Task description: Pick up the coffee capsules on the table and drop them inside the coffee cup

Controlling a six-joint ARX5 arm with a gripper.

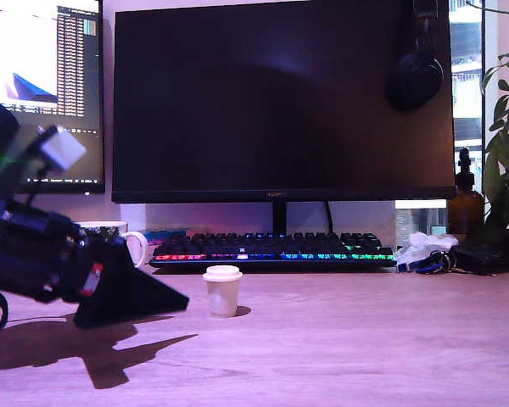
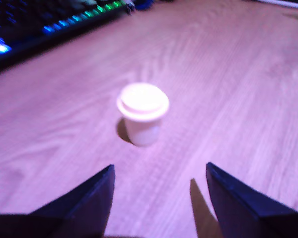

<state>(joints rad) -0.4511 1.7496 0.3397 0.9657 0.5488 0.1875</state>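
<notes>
A cream-white coffee capsule (image 1: 223, 290) stands rim-up on the wooden table in front of the keyboard; the wrist view shows the same capsule (image 2: 142, 113) just ahead of my fingers. My gripper (image 1: 174, 301) hovers low at the exterior view's left, a short way from the capsule, pointing toward it. Its two dark fingertips (image 2: 92, 196) stand apart with nothing between them, so the gripper (image 2: 159, 183) is open. The coffee cup (image 1: 119, 236), with white handle and leafy print, sits behind my arm and is mostly hidden by it.
An RGB-lit keyboard (image 1: 271, 248) lies behind the capsule under a dark monitor (image 1: 280, 97). A brown glass bottle (image 1: 464, 202), crumpled white wrapper (image 1: 420, 248) and a plant (image 1: 507, 136) crowd the exterior view's right. Bare wood (image 1: 365, 339) stretches in front.
</notes>
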